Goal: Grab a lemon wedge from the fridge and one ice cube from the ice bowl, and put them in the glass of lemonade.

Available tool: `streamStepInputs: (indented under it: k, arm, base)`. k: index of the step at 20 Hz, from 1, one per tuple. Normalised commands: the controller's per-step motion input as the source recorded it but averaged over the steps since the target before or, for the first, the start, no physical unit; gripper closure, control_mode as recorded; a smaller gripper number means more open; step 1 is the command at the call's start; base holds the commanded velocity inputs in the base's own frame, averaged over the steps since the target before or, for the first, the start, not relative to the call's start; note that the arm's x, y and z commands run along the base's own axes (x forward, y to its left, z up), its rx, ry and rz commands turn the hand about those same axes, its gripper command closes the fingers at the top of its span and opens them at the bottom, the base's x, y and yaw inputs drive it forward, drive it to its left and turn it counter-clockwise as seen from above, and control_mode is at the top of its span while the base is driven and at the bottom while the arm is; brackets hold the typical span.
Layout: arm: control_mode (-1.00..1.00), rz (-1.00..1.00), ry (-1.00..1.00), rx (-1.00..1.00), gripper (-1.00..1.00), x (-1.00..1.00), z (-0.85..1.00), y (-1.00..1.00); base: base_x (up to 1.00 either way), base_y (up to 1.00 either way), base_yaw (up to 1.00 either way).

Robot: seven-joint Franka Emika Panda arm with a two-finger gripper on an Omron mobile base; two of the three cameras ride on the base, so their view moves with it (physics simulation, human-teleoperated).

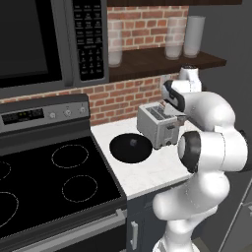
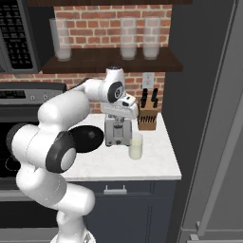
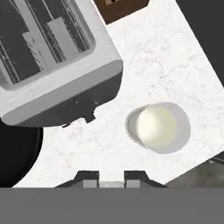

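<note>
- Hand view: closest in, the gripper [image 3: 111, 178] has its jaws clenched on a small pale grey block, seemingly the ice cube [image 3: 111, 184]. Beyond the tips, the glass of lemonade [image 3: 158, 127] shows its round mouth straight on, standing on the white surface [image 3: 166, 57] just beside the toaster [image 3: 52, 65]. The ice bowl [image 3: 17, 153] is a black curve at the left edge.
- Left base view: the white arm [image 1: 211, 147] bulks in front. Behind it the toaster [image 1: 158, 125] touches the ice bowl [image 1: 125, 150], which holds a small dark lump [image 1: 133, 142].
- Right base view: the glass of lemonade [image 2: 136, 146] stands upright, long axis vertical, mouth up, under the hand. The fridge [image 2: 204, 71] rises on the right.
</note>
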Motion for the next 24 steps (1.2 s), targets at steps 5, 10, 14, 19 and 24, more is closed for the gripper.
streamStepInputs:
  k: [5, 10, 14, 19, 24]
  arm:
    - [-1.00, -0.08, 0.21, 0.00, 1.00, 0.05, -0.09, -0.82]
    - [-1.00, -0.01, 0.07, 0.00, 1.00, 0.09, -0.31, -0.34]
    - [-1.00, 0.00, 0.00, 0.06, 1.00, 0.13, -0.40, -0.01]
    - [-1.00, 0.00, 0.00, 0.07, 1.00, 0.06, -0.15, -0.01]
    - [-1.00, 0.00, 0.00, 0.00, 1.00, 0.16, -0.02, -0.03]
  base:
    - [0.00, 0.00, 0.00]
    - [0.00, 0.00, 0.00]
    - [0.00, 0.00, 0.00]
    - [0.00, 0.00, 0.00]
    - [0.00, 0.00, 0.00]
